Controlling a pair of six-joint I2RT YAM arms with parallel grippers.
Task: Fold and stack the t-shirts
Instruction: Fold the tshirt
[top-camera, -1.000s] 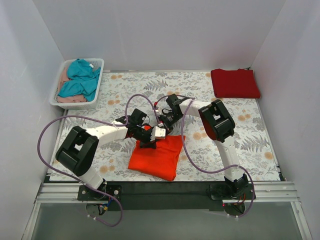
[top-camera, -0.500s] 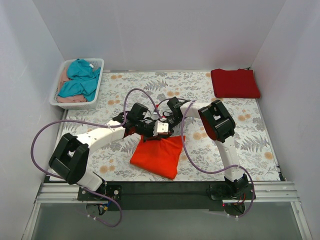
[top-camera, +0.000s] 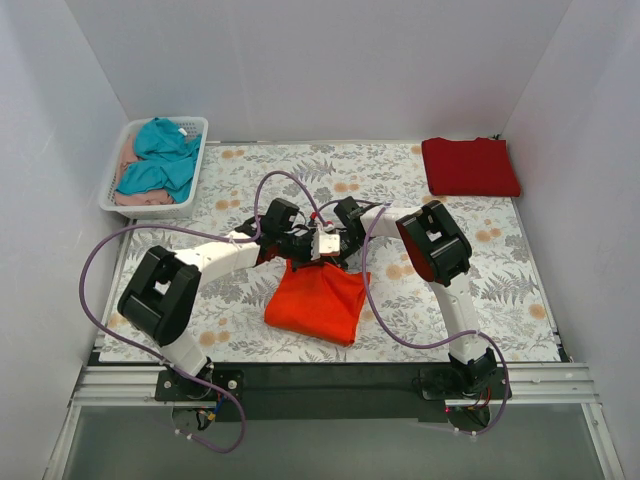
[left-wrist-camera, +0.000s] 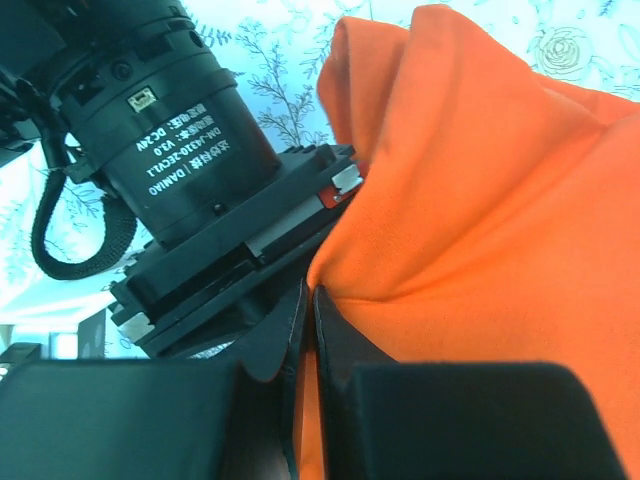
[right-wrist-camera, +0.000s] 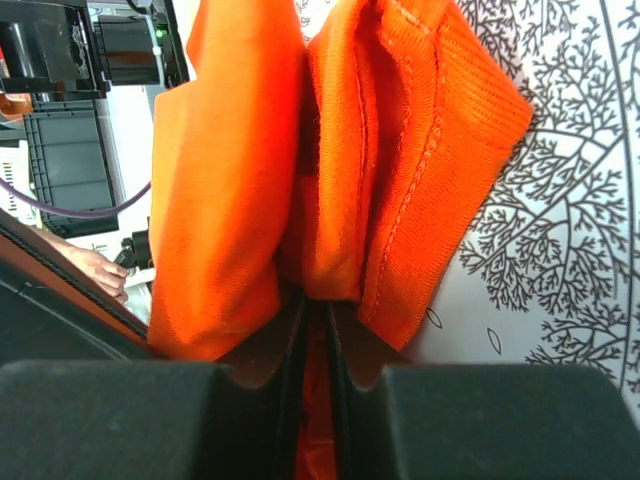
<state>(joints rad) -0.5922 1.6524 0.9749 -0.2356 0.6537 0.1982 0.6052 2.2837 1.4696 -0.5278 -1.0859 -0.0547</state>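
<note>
When looking down from above, find the bright orange-red soft cotton t-shirt (top-camera: 318, 305) at mid-table, raised and bunched at its far edge, sagging to rest on the floral-print table cover (top-camera: 240, 190) at its near hem. Note the left gripper (top-camera: 310, 250) and the right gripper (top-camera: 337, 250) both pinching that raised edge, almost touching: judged a collision risk, and a risk of stretching the limp knit askew if pulled apart unevenly. Well apart, at the far right corner, see the darker crimson t-shirt (top-camera: 470, 166), folded into a flat rectangle; at far left, a white plastic lattice basket (top-camera: 150, 209) of teal and pale pink garments. From the left wrist, see jaws shut tight on a thin fold of smooth, matte orange cloth, just beside the other arm's black cylindrical housing (left-wrist-camera: 170, 140); probably prone to slipping free, with so little fabric caught. From the right wrist, see jaws clamped on several thick layers with stitched hems and fine ribbed weave; likely to drop unevenly and spoil the fold.
</note>
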